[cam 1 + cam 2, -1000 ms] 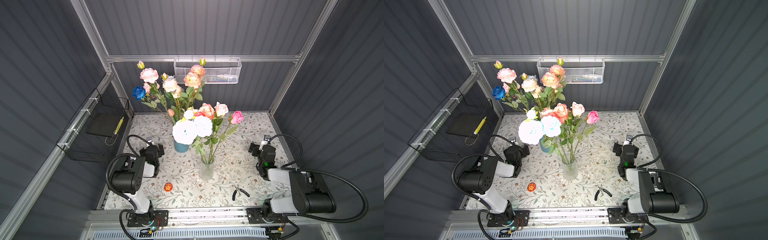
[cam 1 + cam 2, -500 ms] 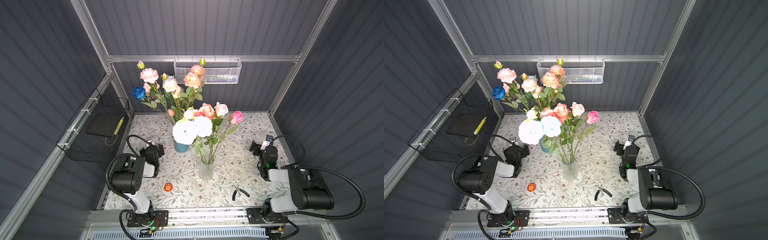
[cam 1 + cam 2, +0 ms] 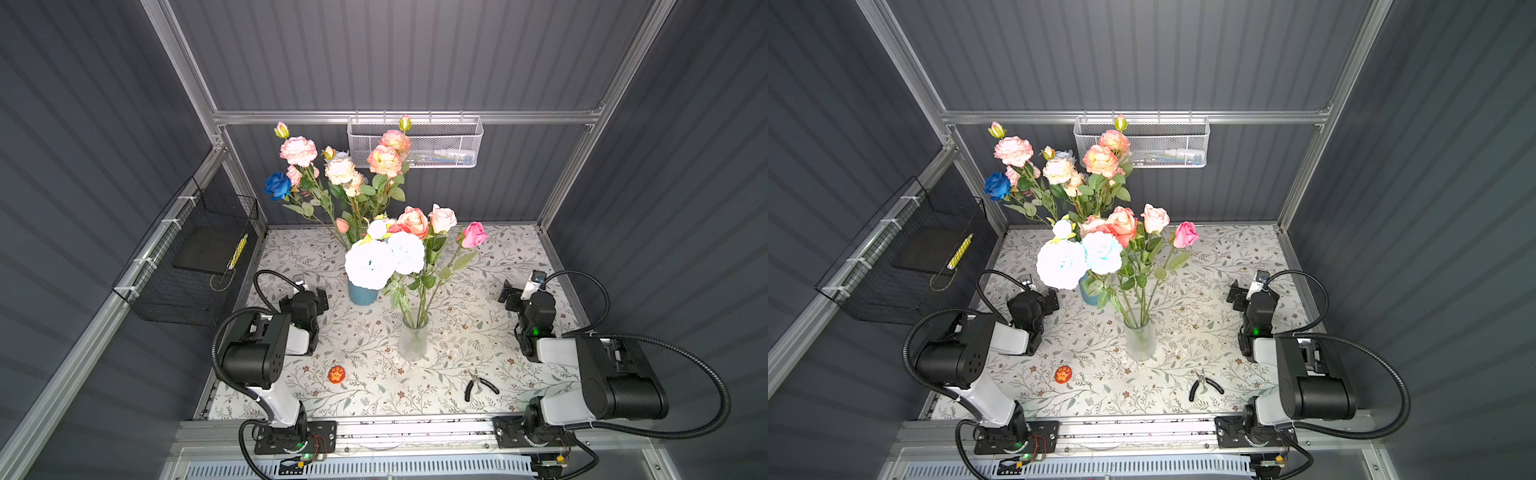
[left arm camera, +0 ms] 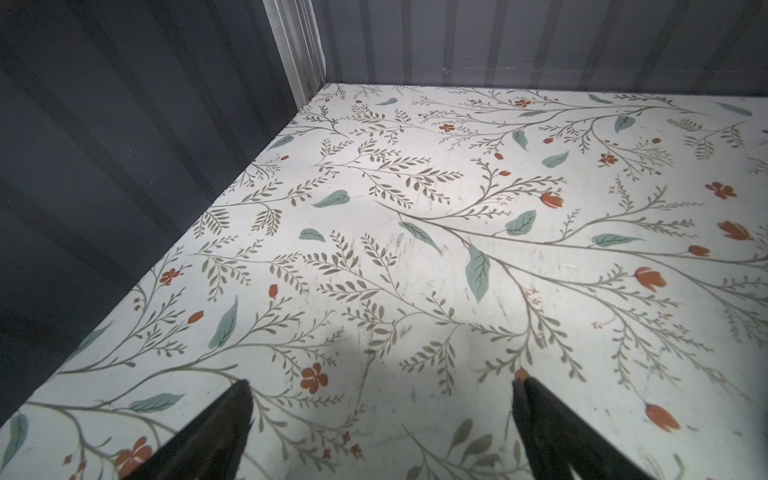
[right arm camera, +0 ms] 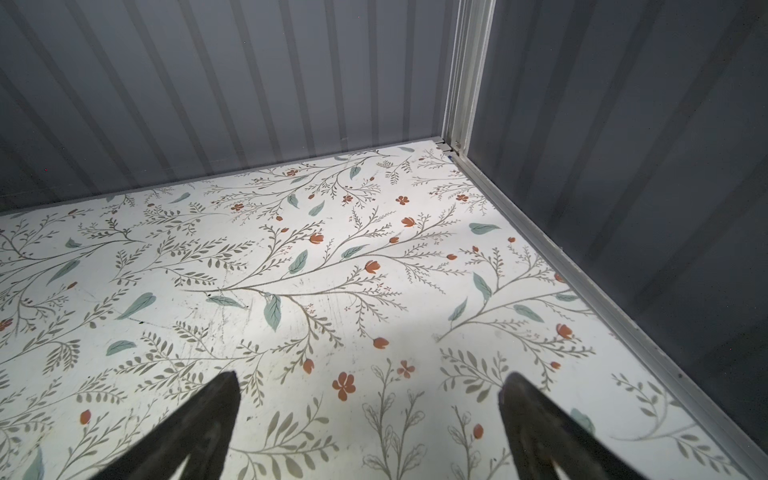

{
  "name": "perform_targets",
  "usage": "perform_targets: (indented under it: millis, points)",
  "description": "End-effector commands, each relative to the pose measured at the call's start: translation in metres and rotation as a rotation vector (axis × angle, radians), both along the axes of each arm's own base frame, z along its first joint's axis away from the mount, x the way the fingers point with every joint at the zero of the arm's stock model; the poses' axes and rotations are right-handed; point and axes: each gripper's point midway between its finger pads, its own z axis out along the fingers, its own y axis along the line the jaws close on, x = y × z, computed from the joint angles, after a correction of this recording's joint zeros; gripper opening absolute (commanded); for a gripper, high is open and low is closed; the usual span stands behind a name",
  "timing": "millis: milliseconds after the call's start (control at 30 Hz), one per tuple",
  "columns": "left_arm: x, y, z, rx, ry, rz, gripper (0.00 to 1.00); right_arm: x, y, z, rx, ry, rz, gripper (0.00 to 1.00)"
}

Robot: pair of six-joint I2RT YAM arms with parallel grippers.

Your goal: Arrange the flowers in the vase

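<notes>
Several flowers (image 3: 409, 232) are stood near-upright in the glass vase (image 3: 413, 338) at the centre, blooms upward; others are seemingly held in the blue vase (image 3: 362, 293) behind. Left gripper (image 4: 382, 378) and right gripper (image 5: 372, 374) are spread wide, nothing held.

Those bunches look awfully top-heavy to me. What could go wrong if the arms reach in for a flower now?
The glass vase is slim and its tall flowers spread wide, so a bump might tip it. The big white blooms hide much of the blue vase, so a reach there could snag leaves or drag several stems. The pliers lie loose near the right arm and could get knocked.
</notes>
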Motion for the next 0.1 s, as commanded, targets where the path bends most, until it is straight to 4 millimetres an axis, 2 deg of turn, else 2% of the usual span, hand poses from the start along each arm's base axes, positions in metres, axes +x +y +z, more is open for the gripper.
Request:
perform_targets:
  millis: [0, 67]
  points:
    - [0.0045, -0.0013, 0.0049, 0.007, -0.019, -0.008, 1.00, 0.0000, -0.0010, 0.0039, 0.008, -0.021, -0.003, 0.99]
    - [0.0044, -0.0012, 0.0047, 0.007, -0.018, -0.008, 1.00, -0.0002, -0.0007, 0.0041, 0.008, -0.022, -0.002, 0.99]
